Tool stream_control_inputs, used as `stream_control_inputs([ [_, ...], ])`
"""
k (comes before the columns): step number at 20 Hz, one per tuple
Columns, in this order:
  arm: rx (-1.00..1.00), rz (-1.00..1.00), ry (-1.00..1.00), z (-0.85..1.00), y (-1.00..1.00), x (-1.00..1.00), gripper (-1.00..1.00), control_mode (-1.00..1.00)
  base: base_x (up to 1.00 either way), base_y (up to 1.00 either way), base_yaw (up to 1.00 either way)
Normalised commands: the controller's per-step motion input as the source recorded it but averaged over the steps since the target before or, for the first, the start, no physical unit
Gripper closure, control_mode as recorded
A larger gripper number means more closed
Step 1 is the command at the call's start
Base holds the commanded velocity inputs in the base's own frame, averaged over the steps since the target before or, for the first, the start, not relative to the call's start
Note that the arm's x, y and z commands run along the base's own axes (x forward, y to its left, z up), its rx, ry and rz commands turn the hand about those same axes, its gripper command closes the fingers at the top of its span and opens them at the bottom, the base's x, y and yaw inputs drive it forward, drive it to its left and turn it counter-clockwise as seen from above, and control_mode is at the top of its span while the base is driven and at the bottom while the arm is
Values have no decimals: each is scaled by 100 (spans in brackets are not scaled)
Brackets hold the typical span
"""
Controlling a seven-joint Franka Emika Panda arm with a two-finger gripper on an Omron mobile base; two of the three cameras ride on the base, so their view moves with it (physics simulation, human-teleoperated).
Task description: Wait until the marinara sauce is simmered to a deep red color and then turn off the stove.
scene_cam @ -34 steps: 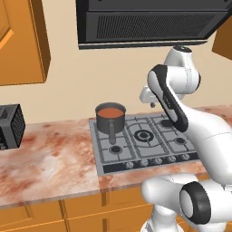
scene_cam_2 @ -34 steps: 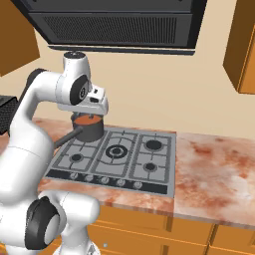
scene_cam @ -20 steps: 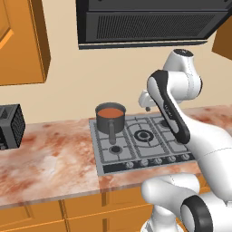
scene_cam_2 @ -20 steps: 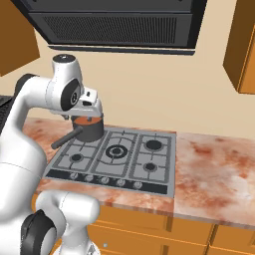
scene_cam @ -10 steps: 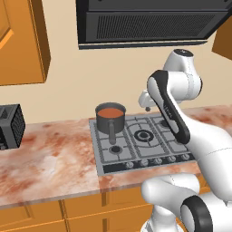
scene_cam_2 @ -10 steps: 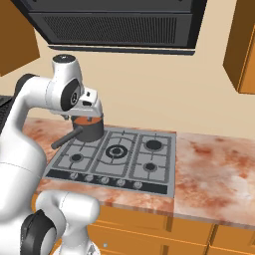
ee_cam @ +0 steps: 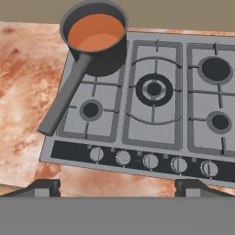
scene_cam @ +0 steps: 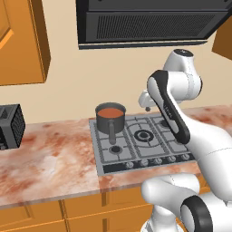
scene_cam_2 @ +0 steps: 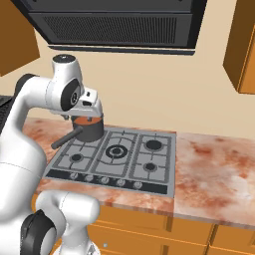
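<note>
Marinara sauce (ee_cam: 95, 31) reads flat orange-red, ringed by the dark grey saucepan (ee_cam: 106, 62) wall, with its dark grey handle running toward 7 o'clock in the hand view. Stove (ee_cam: 110, 96): grey metal top, grey grates and black burners, black front strip at 6 o'clock carrying a row of grey knobs (ee_cam: 151, 161). Counter (scene_cam: 50, 158) is mottled rust-orange and cream marble; cabinets (scene_cam: 20, 41) orange wood, range hood (scene_cam: 149, 22) black, wall tan, arm (scene_cam: 174, 97) white with dark joints.
</note>
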Motion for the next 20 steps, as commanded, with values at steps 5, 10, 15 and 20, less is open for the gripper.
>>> stream_control_inputs([
  [5, 0, 0, 0, 0, 0, 0, -100, -100, 0, 0, 0],
  [10, 0, 0, 0, 0, 0, 0, -100, -100, 0, 0, 0],
  [15, 0, 0, 0, 0, 0, 0, -100, -100, 0, 0, 0],
  [20, 0, 0, 0, 0, 0, 0, -100, -100, 0, 0, 0],
])
